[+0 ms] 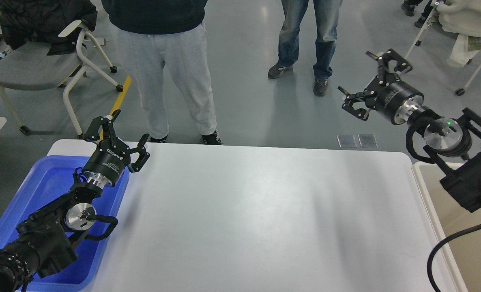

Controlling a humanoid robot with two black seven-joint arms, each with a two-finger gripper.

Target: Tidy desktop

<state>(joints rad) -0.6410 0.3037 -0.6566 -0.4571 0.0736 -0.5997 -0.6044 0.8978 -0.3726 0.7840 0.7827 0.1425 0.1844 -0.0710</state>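
Observation:
The desktop is a large smooth white tabletop with rounded corners, and I see nothing lying on it. My left gripper is open and empty, held above the table's far left corner beside the blue tray. My right gripper is open and empty, raised high above the table's far right corner.
A beige tub stands at the table's right edge under my right arm. Two people stand just beyond the far edge. A grey chair is at the far left, another chair at the far right.

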